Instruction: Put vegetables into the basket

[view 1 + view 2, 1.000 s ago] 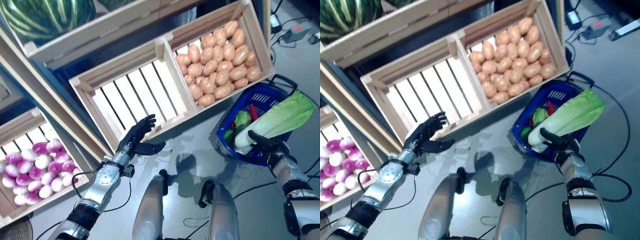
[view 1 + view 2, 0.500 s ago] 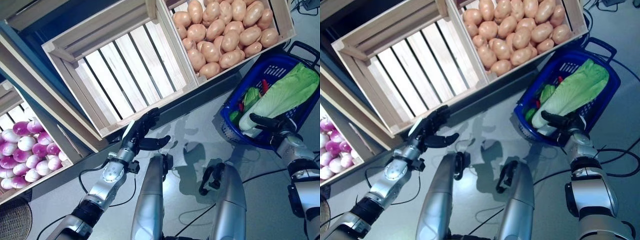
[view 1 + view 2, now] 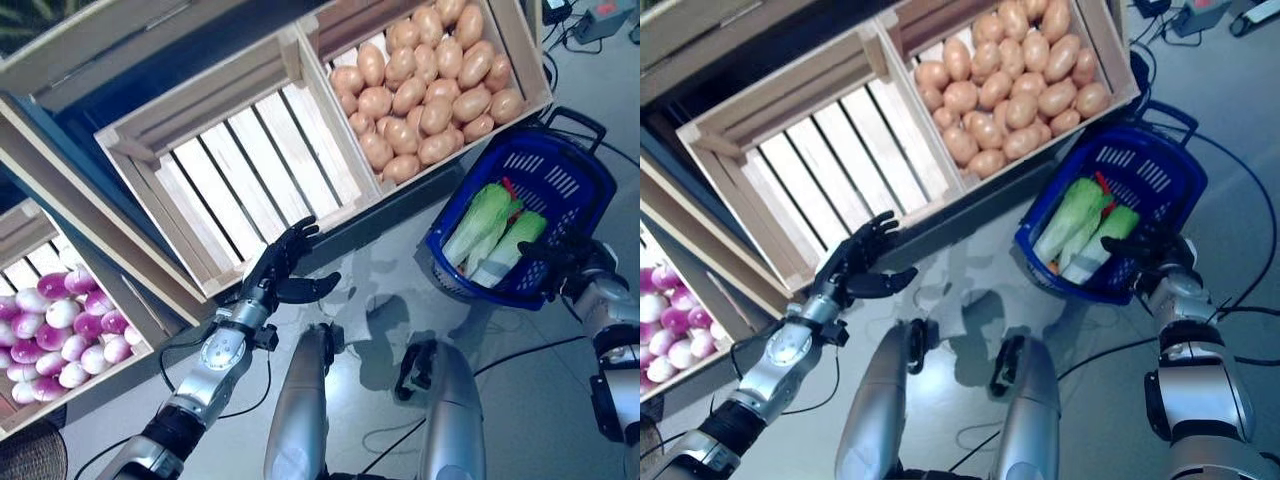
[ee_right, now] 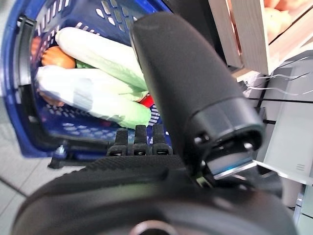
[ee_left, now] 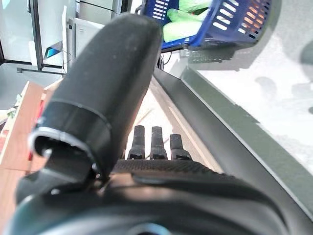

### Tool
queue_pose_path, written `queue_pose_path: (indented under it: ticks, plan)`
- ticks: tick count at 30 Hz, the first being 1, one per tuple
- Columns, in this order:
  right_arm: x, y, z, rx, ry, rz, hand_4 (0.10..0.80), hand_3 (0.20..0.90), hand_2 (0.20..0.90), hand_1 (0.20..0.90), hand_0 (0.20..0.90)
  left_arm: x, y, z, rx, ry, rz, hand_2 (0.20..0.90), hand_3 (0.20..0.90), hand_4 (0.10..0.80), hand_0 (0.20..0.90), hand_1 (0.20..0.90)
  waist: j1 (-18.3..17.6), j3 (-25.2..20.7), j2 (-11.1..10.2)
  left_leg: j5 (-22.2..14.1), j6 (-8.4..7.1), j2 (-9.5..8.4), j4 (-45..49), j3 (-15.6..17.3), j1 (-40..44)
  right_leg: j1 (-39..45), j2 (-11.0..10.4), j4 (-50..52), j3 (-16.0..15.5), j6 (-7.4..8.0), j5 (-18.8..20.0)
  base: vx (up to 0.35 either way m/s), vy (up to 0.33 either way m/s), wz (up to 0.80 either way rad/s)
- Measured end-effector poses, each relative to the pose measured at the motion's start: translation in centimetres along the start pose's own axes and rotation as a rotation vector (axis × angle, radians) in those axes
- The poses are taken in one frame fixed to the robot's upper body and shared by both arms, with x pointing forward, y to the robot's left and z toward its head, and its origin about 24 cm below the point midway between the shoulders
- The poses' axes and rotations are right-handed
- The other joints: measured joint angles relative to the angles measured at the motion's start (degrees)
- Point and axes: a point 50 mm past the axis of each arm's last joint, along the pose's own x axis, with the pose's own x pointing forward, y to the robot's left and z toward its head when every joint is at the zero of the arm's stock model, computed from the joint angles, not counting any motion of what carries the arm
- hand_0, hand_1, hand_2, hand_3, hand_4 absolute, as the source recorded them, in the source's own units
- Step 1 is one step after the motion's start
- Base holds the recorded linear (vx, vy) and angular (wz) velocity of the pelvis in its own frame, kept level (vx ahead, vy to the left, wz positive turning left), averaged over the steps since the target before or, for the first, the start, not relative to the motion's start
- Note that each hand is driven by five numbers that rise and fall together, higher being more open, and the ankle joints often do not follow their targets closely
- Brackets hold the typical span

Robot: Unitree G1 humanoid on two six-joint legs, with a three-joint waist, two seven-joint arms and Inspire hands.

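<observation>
Cabbages lie in the basket; our hands hold nothing.

From the left: purple-white turnips [image 3: 55,340] fill the far-left crate, and our left hand [image 3: 277,272] hovers before the empty slatted crate [image 3: 235,185], fingers [image 3: 298,238] straight and apart. Next comes the potato crate [image 3: 430,85]. On the floor, the blue basket [image 3: 575,175] holds two pale green cabbages [image 3: 495,235] beside something orange and red. Our right hand [image 3: 570,262] sits just beside the basket's rim, fingers relaxed. We judge this drop-off done; other produce remains in the crates.
</observation>
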Motion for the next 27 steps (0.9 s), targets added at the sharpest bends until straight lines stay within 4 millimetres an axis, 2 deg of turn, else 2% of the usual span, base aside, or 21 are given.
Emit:
queue_pose_path:
  ticks: [3, 6, 8, 10, 13, 16, 18, 20, 24, 27]
  plan:
    - [-0.3, -0.9, -1.7, -0.009, 0.038, -0.004, 0.800, 0.900, 0.900, 0.900, 0.900, 0.1, 0.0, 0.4, -0.005, -0.020, -0.005, 0.900, 0.900, 0.800, 0.900, 0.900, 0.16, -0.46, -0.16, 2.78, 0.00, 0.30, -9.61, 1.46, 7.39, 6.68, 1.15, -8.81, -0.79, 0.77, 2.98, 0.057, 0.042, -0.05]
    - [-0.5, -1.1, -2.3, 0.006, 0.041, 0.021, 0.800, 0.900, 0.900, 0.900, 0.900, 0.2, 0.1, 0.7, -0.004, -0.031, -0.007, 0.900, 0.900, 0.800, 0.900, 0.900, -0.08, -0.77, -0.17, 4.63, 0.20, 0.33, -16.37, 2.39, 12.98, 12.01, 1.57, -15.33, -2.05, 1.43, 4.87, 0.165, 0.012, -0.07]
    - [-0.9, -1.0, -4.2, -0.005, 0.069, 0.062, 0.800, 0.900, 0.900, 0.900, 0.900, -0.3, 0.1, 0.3, 0.001, -0.014, -0.004, 0.900, 0.900, 0.800, 0.900, 0.900, 0.05, -4.27, -0.91, 6.85, 0.06, 0.28, -23.85, 3.47, 18.52, 16.85, 2.51, -22.16, -2.31, 2.38, 7.08, 0.271, 0.021, -0.07]
    - [-1.4, -0.1, -5.6, -0.002, 0.082, 0.111, 0.800, 0.900, 0.900, 0.900, 0.900, -0.7, 0.4, -0.1, -0.002, -0.003, 0.005, 0.900, 0.900, 0.800, 0.900, 0.900, -0.02, -5.96, -1.74, 8.38, 0.16, 0.34, -29.52, 4.39, 23.73, 21.41, 3.48, -27.47, -2.38, 2.92, 8.59, 0.203, 0.025, -0.11]
    - [-3.3, 1.7, -10.6, 0.028, 0.143, 0.215, 0.800, 0.900, 0.900, 0.900, 0.900, -2.3, 0.0, -2.0, -0.049, 0.065, 0.001, 0.900, 0.900, 0.800, 0.900, 0.900, -0.23, -13.89, -3.69, 9.66, 0.38, 0.23, -37.50, 5.41, 30.11, 27.72, 4.89, -35.96, -2.43, 4.34, 10.61, 0.166, 0.044, -0.09]
    - [-5.5, 3.1, -14.9, 0.087, 0.229, 0.283, 0.800, 0.900, 0.900, 0.900, 0.900, -3.6, -0.5, -3.9, -0.060, 0.134, -0.018, 0.900, 0.900, 0.800, 0.900, 0.900, -0.44, -18.58, -5.42, 9.74, 0.65, -0.21, -41.69, 6.16, 34.94, 33.56, 5.58, -42.73, -1.99, 5.49, 12.26, 0.101, 0.055, 0.00]
    - [-6.6, 4.0, -16.4, 0.142, 0.260, 0.323, 0.800, 0.900, 0.900, 0.900, 0.900, -4.3, -0.4, -4.7, -0.060, 0.172, -0.019, 0.900, 0.900, 0.800, 0.900, 0.900, -0.68, -19.89, -5.99, 9.93, 0.99, -0.53, -43.50, 6.28, 36.44, 35.36, 5.73, -45.46, -1.81, 5.76, 13.15, 0.056, 0.046, 0.01]
    - [-7.9, 5.8, -17.8, 0.180, 0.283, 0.381, 0.800, 0.900, 0.900, 0.900, 0.900, -5.6, -0.3, -6.0, -0.076, 0.229, -0.003, 0.900, 0.900, 0.800, 0.900, 0.900, -1.49, -20.76, -6.26, 10.19, 1.42, -0.77, -45.28, 6.36, 37.95, 37.38, 5.88, -48.69, -1.59, 6.23, 14.46, 0.043, 0.043, -0.02]
    - [-12.1, 9.9, -21.0, 0.223, 0.342, 0.546, 0.800, 0.900, 0.900, 0.900, 0.900, -9.2, -0.9, -10.1, -0.106, 0.414, 0.047, 0.900, 0.900, 0.800, 0.900, 0.900, -2.17, -23.45, -6.02, 11.00, 2.12, -1.52, -49.52, 7.98, 41.27, 40.83, 6.20, -55.03, -0.39, 7.62, 17.05, 0.010, 0.032, -0.15]
    - [-15.2, 12.5, -22.9, 0.242, 0.396, 0.648, 0.800, 0.900, 0.900, 0.900, 0.900, -11.5, -1.8, -12.8, -0.112, 0.551, 0.093, 0.900, 0.900, 0.800, 0.900, 0.900, -2.87, -24.92, -5.95, 11.36, 2.46, -2.03, -50.85, 8.08, 41.71, 41.37, 6.04, -56.78, -0.35, 7.88, 17.88, -0.008, 0.004, -0.02]
